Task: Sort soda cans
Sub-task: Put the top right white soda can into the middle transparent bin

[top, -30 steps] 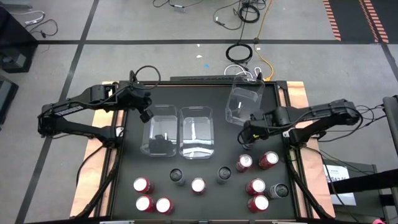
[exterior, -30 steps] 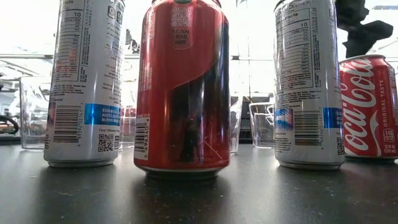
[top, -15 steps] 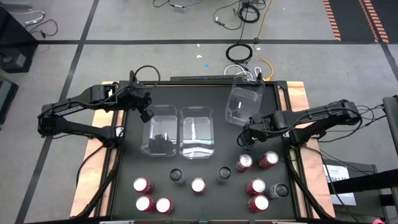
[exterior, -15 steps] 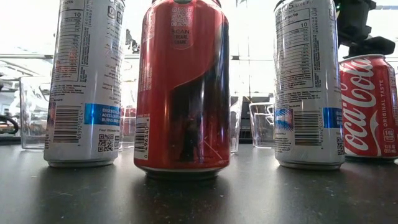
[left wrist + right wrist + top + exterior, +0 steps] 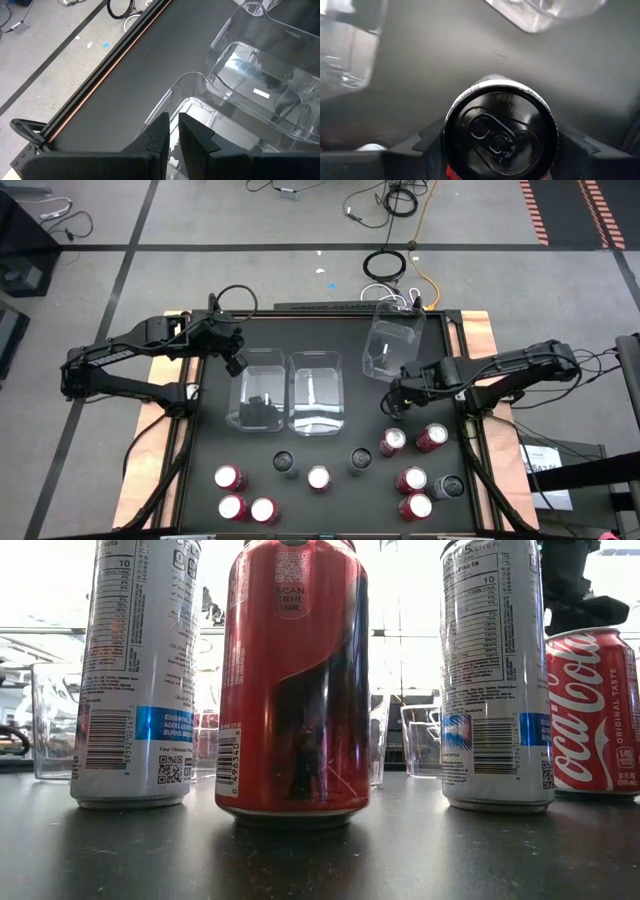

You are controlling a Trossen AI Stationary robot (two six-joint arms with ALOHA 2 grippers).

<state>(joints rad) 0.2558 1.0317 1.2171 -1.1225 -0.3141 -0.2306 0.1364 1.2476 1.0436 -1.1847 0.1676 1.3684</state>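
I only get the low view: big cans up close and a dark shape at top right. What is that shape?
Observer: That is the right gripper. Seen from above, it hangs at the table's right side, between the bins and the standing cans.
Operator: Is it holding something?
Observer: Yes. Its wrist view shows a dark-topped can clamped between its fingers.
Operator: Has anything been sorted yet?
Observer: No can sits in any bin yet, and the left gripper waits over the left bin's far corner.
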